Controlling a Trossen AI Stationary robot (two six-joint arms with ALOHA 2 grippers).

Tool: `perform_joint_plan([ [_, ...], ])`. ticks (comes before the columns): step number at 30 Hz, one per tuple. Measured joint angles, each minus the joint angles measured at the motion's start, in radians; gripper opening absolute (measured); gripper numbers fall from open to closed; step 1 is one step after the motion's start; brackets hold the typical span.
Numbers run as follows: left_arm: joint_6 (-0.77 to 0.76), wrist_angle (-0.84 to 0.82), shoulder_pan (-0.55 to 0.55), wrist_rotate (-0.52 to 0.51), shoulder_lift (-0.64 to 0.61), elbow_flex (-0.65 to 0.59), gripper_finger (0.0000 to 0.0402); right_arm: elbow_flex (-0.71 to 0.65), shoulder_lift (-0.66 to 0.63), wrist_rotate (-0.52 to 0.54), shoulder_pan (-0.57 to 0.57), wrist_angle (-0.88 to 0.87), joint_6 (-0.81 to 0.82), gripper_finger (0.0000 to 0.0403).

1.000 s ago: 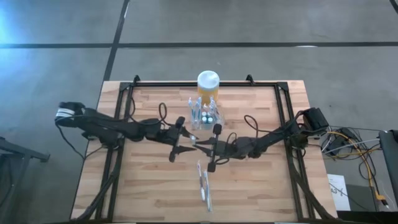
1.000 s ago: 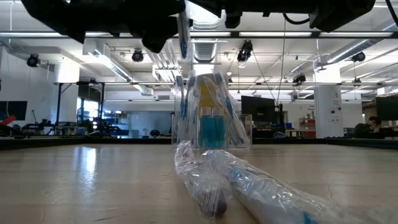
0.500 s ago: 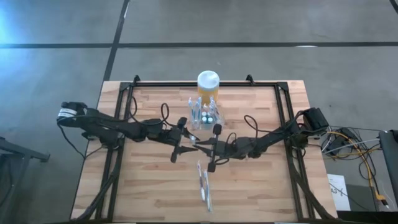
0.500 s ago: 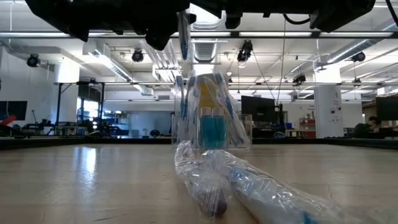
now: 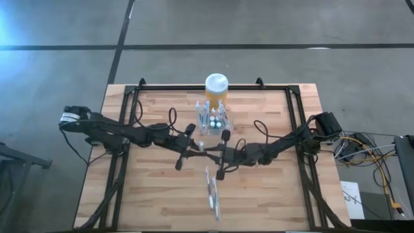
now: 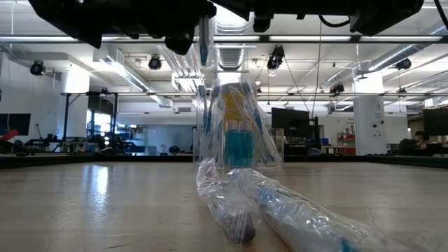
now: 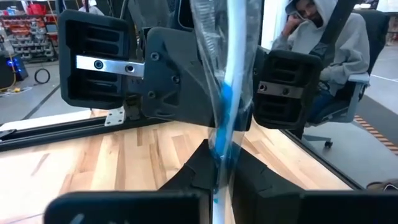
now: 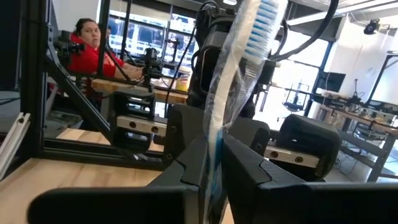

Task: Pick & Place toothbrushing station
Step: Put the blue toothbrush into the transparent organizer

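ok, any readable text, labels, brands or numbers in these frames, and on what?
None readable.
Yellow jar with white lid: no legible label.
Clear plastic toothbrush holder: no print visible.
Toothbrush in clear plastic wrap, held between both grippers: wrapper print, if any, too blurred.
Clear-wrapped toothbrushes lying on the wooden table: nothing legible.

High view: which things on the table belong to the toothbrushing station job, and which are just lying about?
Job:
- clear holder
- wrapped toothbrush, clamped by left gripper and right gripper

Lying about:
- yellow jar
- loose wrapped brushes
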Motion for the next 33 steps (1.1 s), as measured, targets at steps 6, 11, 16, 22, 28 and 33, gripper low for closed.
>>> perform_joint_plan([
  [6, -0.002, -0.003, 0.001, 0.013, -0.007, -0.012, 0.0024, -0.001, -0.011, 0.003, 0.011, -0.001, 0.005, 0.0092],
  [11, -0.004, -0.011, 0.001, 0.014, -0.041, -0.033, 0.0024, -0.001, -0.026, 0.004, 0.030, 0.004, 0.005, 0.0155],
  [16, -0.002, -0.013, 0.002, -0.002, -0.175, -0.103, 0.0024, -0.013, -0.049, 0.011, 0.058, -0.001, 0.001, 0.0194],
  [22, -0.007, -0.159, 0.020, -0.009, -0.464, -0.231, 0.0024, -0.064, -0.158, 0.052, 0.085, -0.142, 0.014, 0.0191],
  [28, -0.013, -0.326, 0.023, -0.012, -0.733, -0.302, 0.0024, -0.149, -0.385, 0.054, 0.087, -0.368, 0.063, 0.0140],
  [33, -0.018, -0.437, 0.023, -0.045, -0.883, -0.330, 0.0024, -0.279, -0.615, 0.022, 0.087, -0.473, 0.088, 0.0073],
])
